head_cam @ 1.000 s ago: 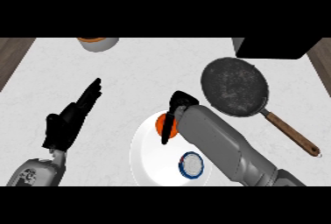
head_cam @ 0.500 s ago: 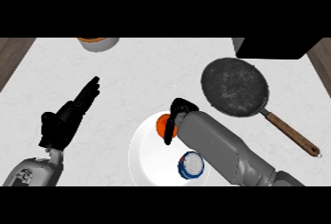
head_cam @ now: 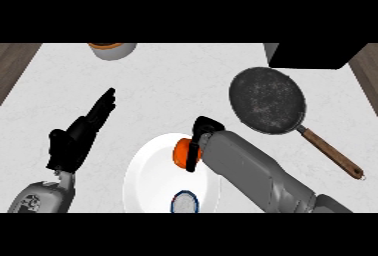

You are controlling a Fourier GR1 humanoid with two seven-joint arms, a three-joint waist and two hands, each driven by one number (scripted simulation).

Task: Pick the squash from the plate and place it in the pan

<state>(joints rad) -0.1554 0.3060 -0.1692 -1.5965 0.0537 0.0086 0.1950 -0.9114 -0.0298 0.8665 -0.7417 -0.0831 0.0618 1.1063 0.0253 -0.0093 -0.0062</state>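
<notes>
Over the last second very little had changed up top: my right hand (head_cam: pixel 205 126) had stayed where it was above the plate (head_cam: pixel 148 175), wrist high, forearm lying across the plate's right half. What had moved was underneath. The plate seemed to have slid a little to my left and toward me, carrying the squash (head_cam: pixel 179 152) and a small blue-rimmed disc (head_cam: pixel 184 202) with it.

The squash lay on the upper part of the plate, not lifted. My fingers were curled down along its right side, touching it, with the rest of the hand hidden behind my own wrist, so I took it as a closing hold, not a finished one. I judged the pick not yet made. A plate that slides under the hand suggested I was pressing sideways as much as gripping, and the lift would need to go straight up before swinging right.

The pan (head_cam: pixel 267 100) sat well apart to the upper right, dark and round, its brown handle (head_cam: pixel 328 152) pointing toward my right side. My left hand (head_cam: pixel 74 140) rested open at the left, fingers straight, holding nothing.

The surface (head_cam: pixel 170 85) was pale and speckled. A grey cup (head_cam: pixel 112 50) with an orange inside stood at its far edge, a black box (head_cam: pixel 314 56) filled the far right corner, and brown wood (head_cam: pixel 15 65) showed past the left side.
</notes>
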